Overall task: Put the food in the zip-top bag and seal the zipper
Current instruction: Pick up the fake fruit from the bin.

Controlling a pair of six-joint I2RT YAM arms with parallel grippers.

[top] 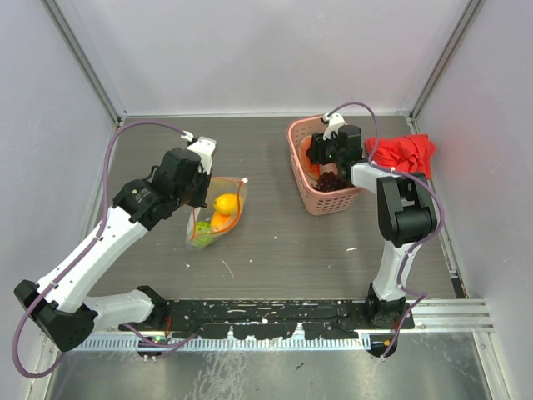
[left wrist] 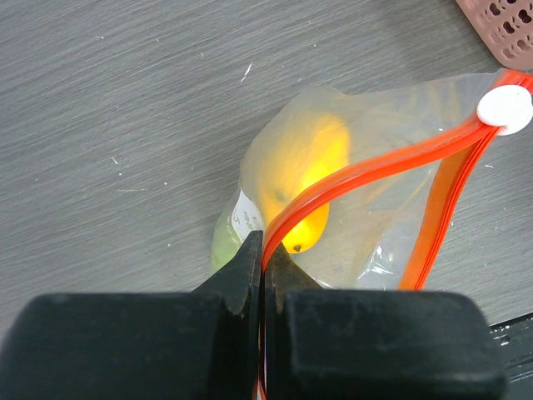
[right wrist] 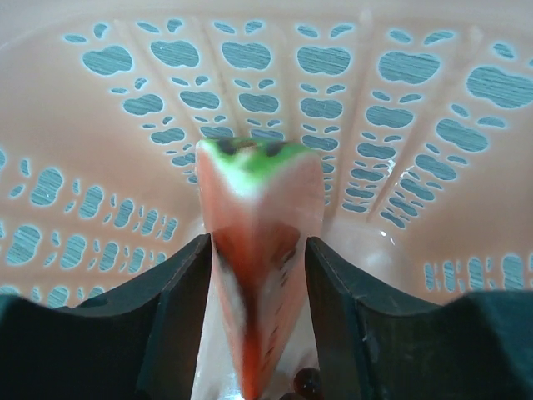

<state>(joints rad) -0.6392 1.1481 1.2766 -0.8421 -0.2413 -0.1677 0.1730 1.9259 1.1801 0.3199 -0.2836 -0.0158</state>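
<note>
The clear zip-top bag [top: 218,213] lies on the table left of centre. It holds a yellow piece [top: 226,202], an orange piece [top: 219,221] and a lime-green ball [top: 202,234]. My left gripper [top: 202,202] is shut on the orange-red zipper [left wrist: 375,171] at the bag's mouth. In the left wrist view the left gripper [left wrist: 265,247] pinches the strip in front of the yellow piece [left wrist: 304,162]. My right gripper [top: 321,158] is inside the pink basket [top: 298,171]. In the right wrist view the right gripper [right wrist: 256,242] is half open around a red wedge with a green rind [right wrist: 262,192]. The purple grape bunch [top: 333,181] lies in the basket.
A red cloth [top: 402,154] lies right of the basket by the right wall. A white round slider [left wrist: 504,108] sits at the zipper's far end. The basket's corner [left wrist: 504,29] is close to the bag. Walls close in the table on three sides.
</note>
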